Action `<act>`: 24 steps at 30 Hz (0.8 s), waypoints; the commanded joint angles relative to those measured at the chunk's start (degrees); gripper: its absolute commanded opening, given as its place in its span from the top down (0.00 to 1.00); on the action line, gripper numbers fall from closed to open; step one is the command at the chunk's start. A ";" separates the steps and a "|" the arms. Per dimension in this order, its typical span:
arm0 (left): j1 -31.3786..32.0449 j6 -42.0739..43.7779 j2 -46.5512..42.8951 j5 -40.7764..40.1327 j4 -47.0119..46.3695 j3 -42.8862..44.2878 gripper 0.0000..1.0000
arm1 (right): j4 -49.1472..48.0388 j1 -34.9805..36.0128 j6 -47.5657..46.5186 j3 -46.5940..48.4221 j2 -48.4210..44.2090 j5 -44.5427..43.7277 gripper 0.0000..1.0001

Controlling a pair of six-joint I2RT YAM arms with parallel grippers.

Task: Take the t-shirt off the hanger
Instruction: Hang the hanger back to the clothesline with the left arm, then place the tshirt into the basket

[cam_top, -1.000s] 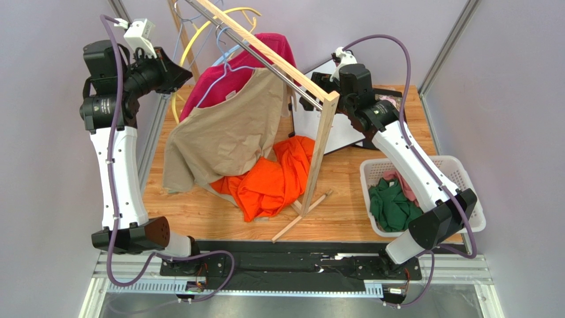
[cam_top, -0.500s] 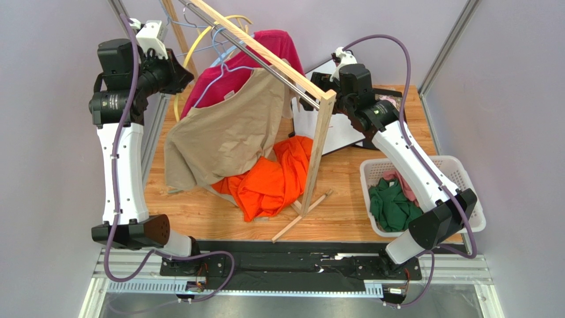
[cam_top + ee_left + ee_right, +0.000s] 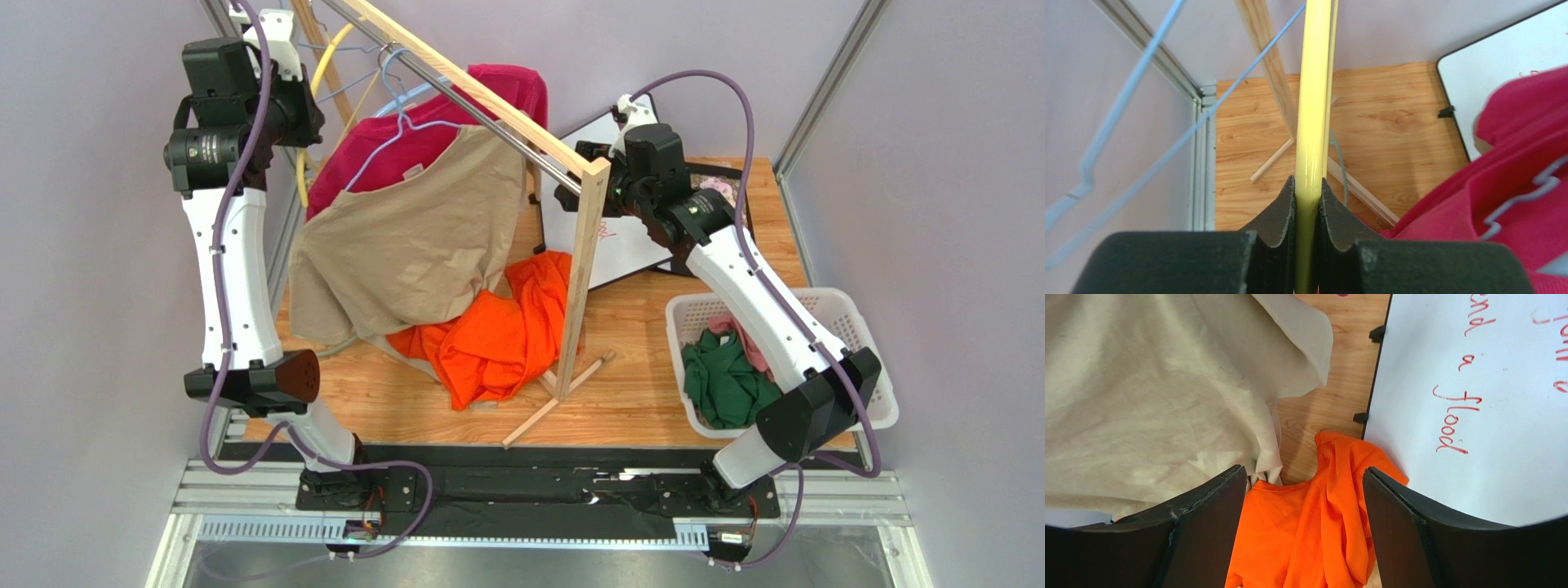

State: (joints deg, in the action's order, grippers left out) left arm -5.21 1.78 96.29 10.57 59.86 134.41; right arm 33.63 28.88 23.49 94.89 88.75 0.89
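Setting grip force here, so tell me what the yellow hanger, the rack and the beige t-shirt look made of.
The yellow hanger looks like plastic: a smooth, glossy tube with a bright highlight. The rack appears to be pale unfinished wood, square-cut and matte. The beige t-shirt is a soft matte fabric, probably cotton knit, draping in loose folds.

Pale grey-lilac walls and aluminium corner posts enclose a light wooden tabletop.
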 commanded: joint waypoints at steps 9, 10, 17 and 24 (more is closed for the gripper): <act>-0.50 -3.71 -12.34 -9.69 -1.32 -12.23 0.49 | 4.43 4.68 -1.60 -10.77 -4.20 -3.17 0.17; -0.50 -3.98 -14.53 -9.25 -1.23 -12.68 0.32 | 3.73 4.95 -1.77 -14.17 -4.55 -2.39 0.16; -0.41 -8.71 -29.03 -0.75 -3.07 -21.45 0.15 | -2.15 7.94 -1.69 -24.91 -4.20 3.49 0.11; -0.41 -15.31 -46.88 13.41 -10.02 -39.20 0.16 | -8.04 8.47 -1.25 -29.93 -0.33 4.22 0.10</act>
State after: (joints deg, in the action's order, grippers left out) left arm -5.69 -8.14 54.35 13.63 54.48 100.42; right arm 32.38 36.91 22.44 66.61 87.29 4.10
